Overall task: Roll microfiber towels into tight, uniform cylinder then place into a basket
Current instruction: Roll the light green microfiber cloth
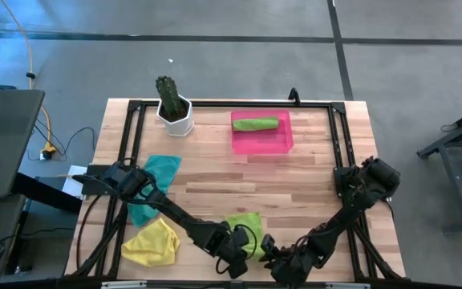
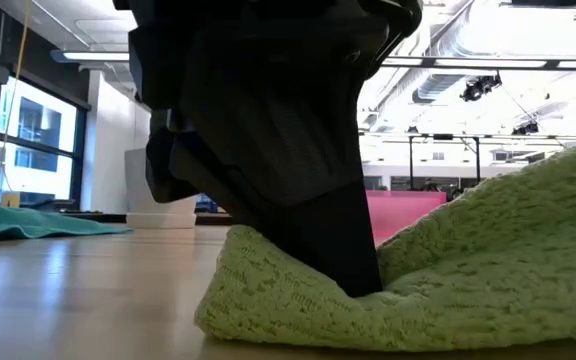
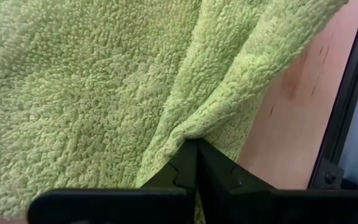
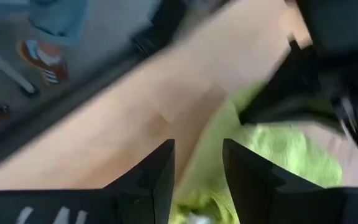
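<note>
rolled green towel (image 1: 255, 124) in pink basket (image 1: 263, 141)

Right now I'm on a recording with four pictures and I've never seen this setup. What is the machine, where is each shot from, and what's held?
Two dark robot arms work at a wooden table. One camera looks down from above, one sits at table height, one rides each wrist. The left gripper is shut on a flat lime green microfiber towel; the right gripper is partly open beside it. A rolled green towel lies in the pink plastic basket. A teal towel, a yellow towel and a potted cactus also sit there.
</note>
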`<act>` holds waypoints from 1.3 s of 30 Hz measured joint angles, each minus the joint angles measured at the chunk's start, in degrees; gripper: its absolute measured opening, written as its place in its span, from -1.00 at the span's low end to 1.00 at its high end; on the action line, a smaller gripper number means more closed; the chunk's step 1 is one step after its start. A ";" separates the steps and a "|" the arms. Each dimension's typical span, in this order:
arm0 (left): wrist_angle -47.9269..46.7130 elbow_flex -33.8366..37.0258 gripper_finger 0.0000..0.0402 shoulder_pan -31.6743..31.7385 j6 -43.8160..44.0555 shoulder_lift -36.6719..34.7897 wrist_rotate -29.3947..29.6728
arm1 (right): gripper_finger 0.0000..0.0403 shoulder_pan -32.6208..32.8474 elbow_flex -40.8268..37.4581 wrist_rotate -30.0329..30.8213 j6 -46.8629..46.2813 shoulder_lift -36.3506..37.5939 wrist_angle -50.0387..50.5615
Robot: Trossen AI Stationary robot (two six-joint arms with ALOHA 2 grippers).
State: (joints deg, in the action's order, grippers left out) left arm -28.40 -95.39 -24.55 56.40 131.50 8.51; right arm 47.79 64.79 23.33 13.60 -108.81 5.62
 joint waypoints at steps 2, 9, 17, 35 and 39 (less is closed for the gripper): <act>-0.02 0.00 -1.00 -0.18 -0.02 0.00 0.18 | -0.38 -0.98 0.00 0.30 -1.80 0.00 2.17; 0.17 -0.04 -1.00 -0.22 -0.02 0.00 0.42 | -0.38 -5.27 0.00 -2.43 -11.06 -1.14 12.27; 0.31 -0.05 -1.00 -0.22 -0.04 0.02 0.54 | -0.38 -5.57 0.02 -2.95 -14.92 1.73 14.91; 0.80 -0.02 -1.00 -0.24 -0.04 0.02 0.51 | -0.37 0.63 -0.02 4.61 -14.78 0.54 9.33; 0.94 -0.02 -1.00 -0.24 -0.07 0.02 0.51 | -0.29 -0.36 -0.02 1.27 -14.71 -1.74 8.15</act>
State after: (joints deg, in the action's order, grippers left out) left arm -27.46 -95.42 -24.80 56.34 131.52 9.02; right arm 47.42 64.77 24.60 -1.11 -110.55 13.76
